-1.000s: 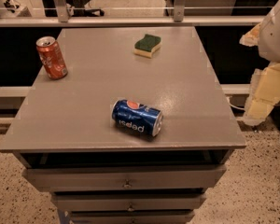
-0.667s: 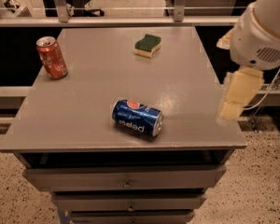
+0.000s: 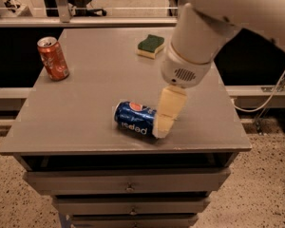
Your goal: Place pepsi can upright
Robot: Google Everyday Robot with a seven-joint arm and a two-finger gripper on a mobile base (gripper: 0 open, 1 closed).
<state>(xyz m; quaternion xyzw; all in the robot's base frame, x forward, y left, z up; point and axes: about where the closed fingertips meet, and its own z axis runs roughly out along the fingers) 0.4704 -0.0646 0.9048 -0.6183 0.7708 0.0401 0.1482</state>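
The pepsi can (image 3: 134, 117) is dark blue with white lettering and lies on its side near the front of the grey table (image 3: 85, 108). My gripper (image 3: 165, 115) hangs from the white arm that reaches in from the upper right. Its cream fingers (image 3: 167, 109) point down at the can's right end and cover that end. I cannot see whether the gripper touches the can.
A red-orange soda can (image 3: 53, 58) stands upright at the table's left edge. A green and yellow sponge (image 3: 150, 46) lies at the back centre. Drawers run below the table's front edge. A cable hangs at the right.
The arm has swung in from the right edge toward the middle front, and the gripper now sits at the pepsi can's right end. The can has not moved.
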